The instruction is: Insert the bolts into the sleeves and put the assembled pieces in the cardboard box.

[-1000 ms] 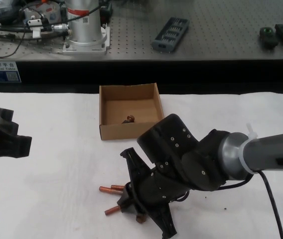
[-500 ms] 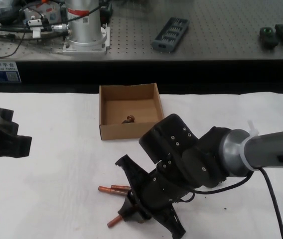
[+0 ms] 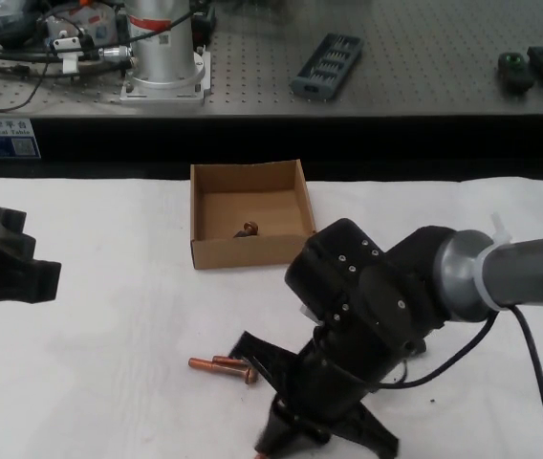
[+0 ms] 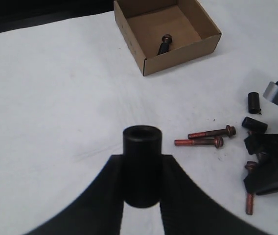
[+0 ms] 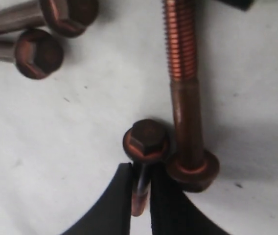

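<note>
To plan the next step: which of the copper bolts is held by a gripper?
The bolt clamped by its shank in the right gripper; the three loose bolts nearby lie flat, ungripped.

Setting: research lab, robotics and optics bench. Evidence: the rear surface is a metal optical table (image 3: 424,57) drilled with a regular grid of mounting holes. A machined metal column (image 3: 163,43) on a base plate stands on it, beside a tangle of cables (image 3: 13,43) and small fittings. Also on it: a dark ribbed holder (image 3: 327,64) and two black knobs (image 3: 532,69). Blue-and-white label plate (image 3: 2,139) on the table's front edge. Foreground bench lies under a white sheet (image 3: 99,316), with a robot arm (image 3: 530,273) over loose bolts (image 3: 222,363) and a cardboard box (image 3: 243,251)
</note>
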Tool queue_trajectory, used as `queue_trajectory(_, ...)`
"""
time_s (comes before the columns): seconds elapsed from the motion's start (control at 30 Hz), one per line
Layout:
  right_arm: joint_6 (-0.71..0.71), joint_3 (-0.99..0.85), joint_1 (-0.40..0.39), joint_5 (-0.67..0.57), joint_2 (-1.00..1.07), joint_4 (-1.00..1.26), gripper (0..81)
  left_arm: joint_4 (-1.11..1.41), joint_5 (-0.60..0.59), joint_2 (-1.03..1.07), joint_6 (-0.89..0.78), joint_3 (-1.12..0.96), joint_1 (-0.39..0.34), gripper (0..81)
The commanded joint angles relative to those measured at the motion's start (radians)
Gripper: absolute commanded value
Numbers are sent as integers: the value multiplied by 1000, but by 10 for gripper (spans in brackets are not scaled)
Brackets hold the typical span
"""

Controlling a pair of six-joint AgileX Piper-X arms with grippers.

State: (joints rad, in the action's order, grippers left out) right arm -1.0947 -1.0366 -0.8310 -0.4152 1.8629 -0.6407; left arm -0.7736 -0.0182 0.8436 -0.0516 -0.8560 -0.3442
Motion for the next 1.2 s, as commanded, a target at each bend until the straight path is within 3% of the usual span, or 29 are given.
queue_trajectory(0.0, 46, 17, 6, 46, 10, -103, 51, 11, 6, -10, 14, -2, 2, 4)
queue_trajectory(0.23, 319, -10, 9, 47, 8, -206, 51, 12, 6, -10, 14, -2, 2, 4)
queue_trajectory(0.6, 711, -89, 9, 178, 8, -295, 52, 12, 6, -10, 14, -2, 2, 4)
queue_trajectory(0.9, 739, -84, 7, 180, 8, -281, 52, 12, 6, -10, 14, -2, 2, 4)
queue_trajectory(1.07, 659, -84, -1, 170, 8, -219, 57, 12, 6, -10, 14, -2, 2, 4)
queue_trajectory(1.17, 617, -84, -10, 151, 8, -158, 101, 12, 6, -10, 14, -2, 2, 4)
